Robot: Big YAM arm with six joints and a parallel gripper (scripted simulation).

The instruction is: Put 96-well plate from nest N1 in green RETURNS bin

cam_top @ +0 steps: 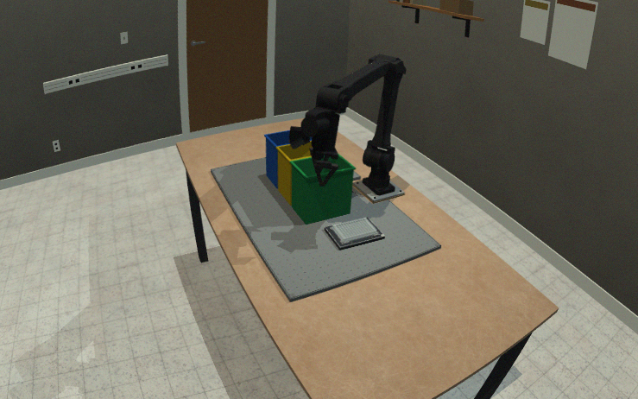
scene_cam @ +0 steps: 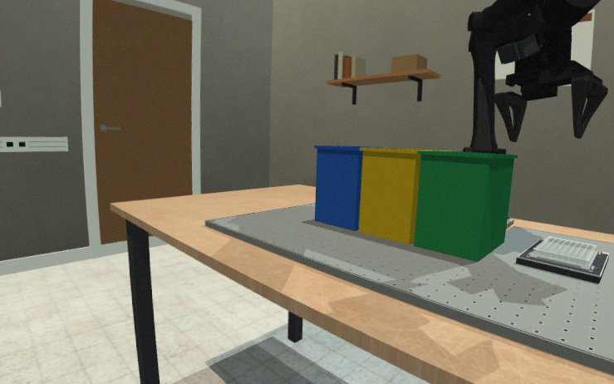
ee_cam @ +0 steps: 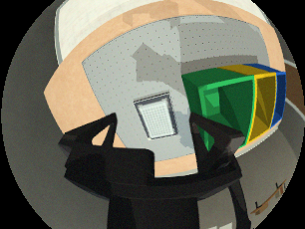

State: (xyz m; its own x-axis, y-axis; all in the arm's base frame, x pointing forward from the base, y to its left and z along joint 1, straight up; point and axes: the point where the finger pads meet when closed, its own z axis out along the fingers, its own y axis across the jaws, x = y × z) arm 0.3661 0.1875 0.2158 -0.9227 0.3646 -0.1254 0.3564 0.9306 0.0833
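Above the white plate, high over its nest: the hand [scene_cam: 549, 116], spread to its widest, fingers [scene_cam: 585, 107] pointing down, nothing between them. On the grey perforated mat [cam_top: 271, 237] atop the bench [cam_top: 385, 322], 3 bins in a row, all upright and touching side to side: blue bin [scene_cam: 337, 185], yellow bin [scene_cam: 387, 193], then green. Near the green bin but apart from it, flat in its dark nest [scene_cam: 562, 267]: the white plate [scene_cam: 567, 251], untouched.
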